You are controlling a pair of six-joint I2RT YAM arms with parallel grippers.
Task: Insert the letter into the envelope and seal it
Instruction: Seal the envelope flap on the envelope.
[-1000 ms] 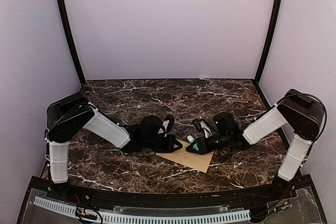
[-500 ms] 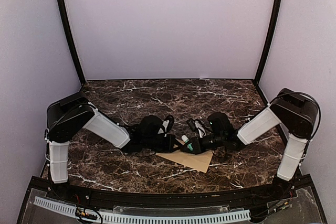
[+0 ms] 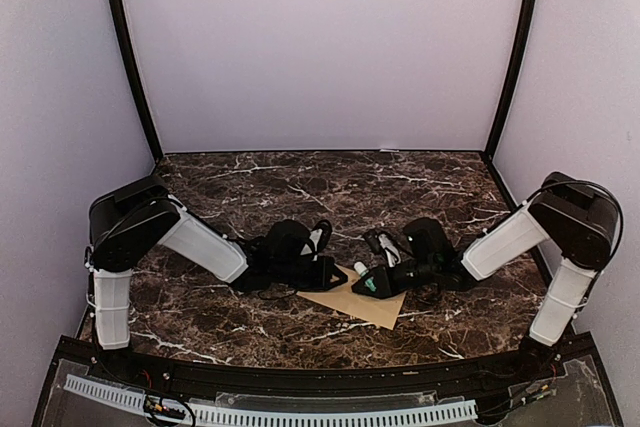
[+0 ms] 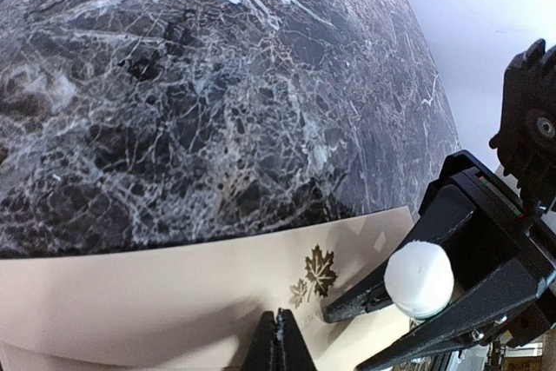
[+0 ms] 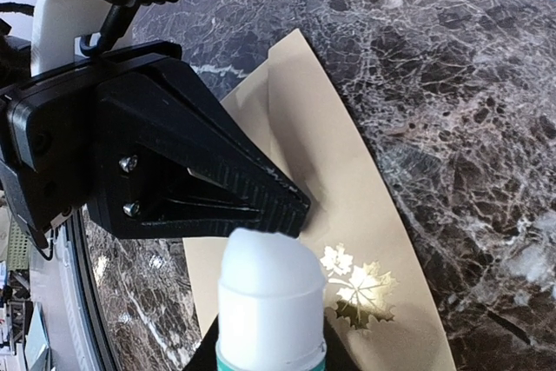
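Left arm point(image 3: 200, 245) & right arm point(image 3: 505, 239): white boxy links btwn bulky black rounded joints. Thin black cable point(image 3: 612, 205) looping over right elbow. Left gripper point(image 5: 300, 206): matte black wedge, 2 silver screws point(image 5: 129, 163), ribbed finger edge. Right gripper point(image 4: 347, 341): black, angular too.

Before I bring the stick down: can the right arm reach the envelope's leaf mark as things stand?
Probably yes. The right gripper holds the white-tipped stick close by the leaf mark on the envelope. The left gripper presses down just beside it, tight but not across the path.
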